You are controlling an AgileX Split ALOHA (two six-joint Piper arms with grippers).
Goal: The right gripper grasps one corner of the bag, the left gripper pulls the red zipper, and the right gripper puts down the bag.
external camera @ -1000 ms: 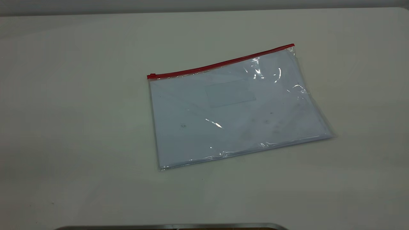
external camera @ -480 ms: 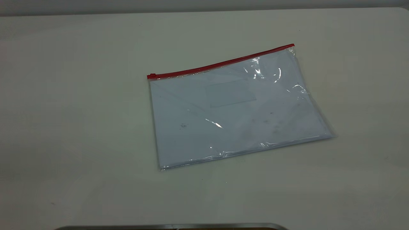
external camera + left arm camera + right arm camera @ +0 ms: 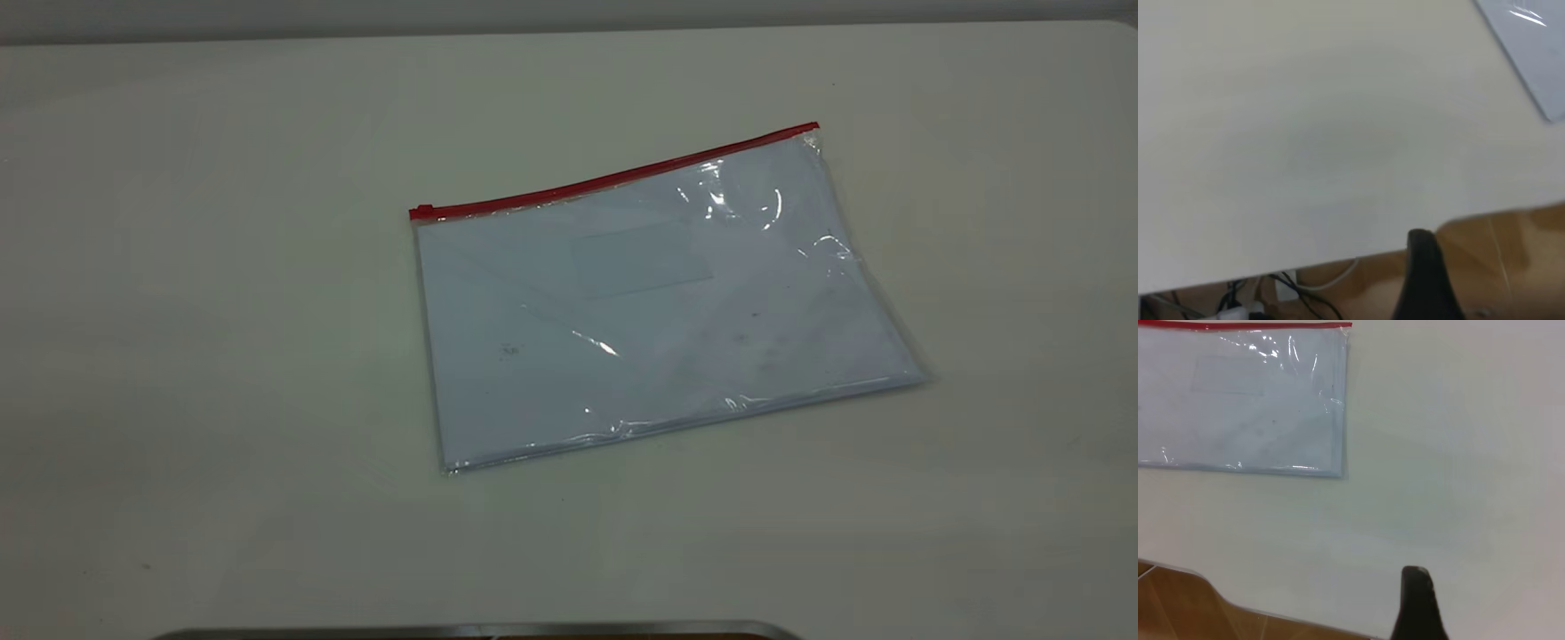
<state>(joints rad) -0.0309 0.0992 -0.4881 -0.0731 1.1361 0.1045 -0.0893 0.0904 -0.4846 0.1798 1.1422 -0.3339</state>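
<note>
**Bag flat on the table, both grippers well apart from it**

On the pale table [image 3: 222, 356] the bag [image 3: 649, 311] lies flat, right of centre in the exterior view. Its red zipper [image 3: 613, 180] runs along the far long edge, with the slider tab [image 3: 421, 212] at the left end and the crinkled corner [image 3: 811, 133] at the right end. Of the left gripper [image 3: 1426, 280] only one dark finger shows, by the table's edge; its opening cannot be told. Likewise the right gripper [image 3: 1418, 603], over bare table.
</note>
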